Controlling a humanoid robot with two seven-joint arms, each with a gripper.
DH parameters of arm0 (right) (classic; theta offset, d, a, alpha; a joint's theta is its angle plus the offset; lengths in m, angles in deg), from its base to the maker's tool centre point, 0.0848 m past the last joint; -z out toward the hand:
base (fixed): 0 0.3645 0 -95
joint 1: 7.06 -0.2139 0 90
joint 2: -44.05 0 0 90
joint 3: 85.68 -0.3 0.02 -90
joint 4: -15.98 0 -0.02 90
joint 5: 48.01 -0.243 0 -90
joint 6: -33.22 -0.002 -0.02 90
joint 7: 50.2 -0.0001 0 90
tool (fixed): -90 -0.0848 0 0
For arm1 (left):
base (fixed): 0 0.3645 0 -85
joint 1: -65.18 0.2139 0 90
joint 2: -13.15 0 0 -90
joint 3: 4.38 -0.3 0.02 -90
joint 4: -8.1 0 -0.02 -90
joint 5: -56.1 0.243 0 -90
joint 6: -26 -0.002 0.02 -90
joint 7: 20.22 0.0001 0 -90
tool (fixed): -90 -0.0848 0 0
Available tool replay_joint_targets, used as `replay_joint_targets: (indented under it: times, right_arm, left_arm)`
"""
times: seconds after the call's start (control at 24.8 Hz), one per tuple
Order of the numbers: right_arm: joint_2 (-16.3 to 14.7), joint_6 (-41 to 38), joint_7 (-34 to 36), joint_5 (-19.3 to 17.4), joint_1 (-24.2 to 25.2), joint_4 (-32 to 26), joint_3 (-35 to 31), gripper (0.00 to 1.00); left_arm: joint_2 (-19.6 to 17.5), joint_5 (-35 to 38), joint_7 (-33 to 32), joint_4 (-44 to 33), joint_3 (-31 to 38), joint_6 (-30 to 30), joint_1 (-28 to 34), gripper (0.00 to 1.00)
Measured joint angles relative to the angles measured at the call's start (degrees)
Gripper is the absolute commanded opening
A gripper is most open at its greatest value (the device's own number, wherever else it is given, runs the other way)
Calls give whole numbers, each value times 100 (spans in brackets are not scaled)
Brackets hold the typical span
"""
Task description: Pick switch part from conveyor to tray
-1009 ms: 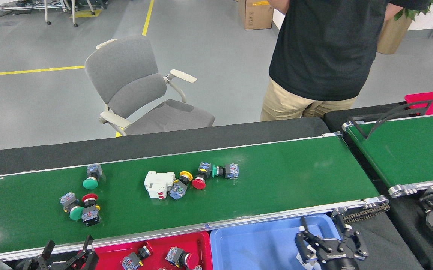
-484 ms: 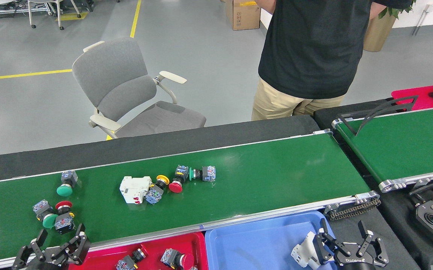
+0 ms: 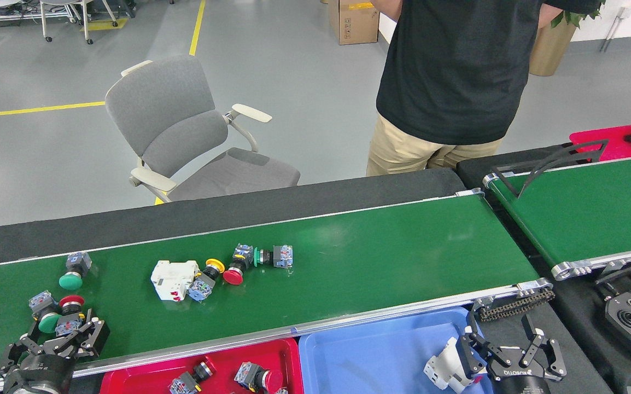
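Left gripper [image 3: 56, 342] has advanced onto red switch part [image 3: 69, 316].

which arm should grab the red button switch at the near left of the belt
Left. The left gripper hangs right at the red button switch on the conveyor; the right gripper is far off by the blue tray.

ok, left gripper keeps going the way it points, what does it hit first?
Most likely the red-capped switch right at the left gripper tips, with a green-capped one touching it. Depth from the head view is unclear, so it may be above them.
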Motion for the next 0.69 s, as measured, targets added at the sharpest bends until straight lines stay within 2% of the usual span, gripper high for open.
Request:
replay_joint_targets:
  times: [0.12,0.24,0.28,0.36,0.4,0.52,0.69]
  right_arm:
    - [1,0,-164,0,1,1,15,100]
    - [1,0,-253,0,1,1,19,100]
    - [1,-1,-267,0,2,1,21,100]
    - [1,-1,-275,0,3,1,21,100]
    - [1,-1,-277,0,4,1,21,100]
    - [1,-2,-279,0,7,1,21,100]
    - [1,-2,-284,0,11,1,24,100]
  left_arm:
    - [-80,0,13,340,-17,-190,-271,93]
    - [-81,-1,48,459,-22,-293,-355,69]
    - [-81,-8,57,462,-23,-306,-355,56]
    - [-79,-26,76,460,-21,-327,-341,37]
    - [-78,-26,104,449,-21,-315,-315,32]
    - [-76,-26,261,254,-21,-21,-98,26]
    - [-52,-26,336,-546,-42,591,475,26]
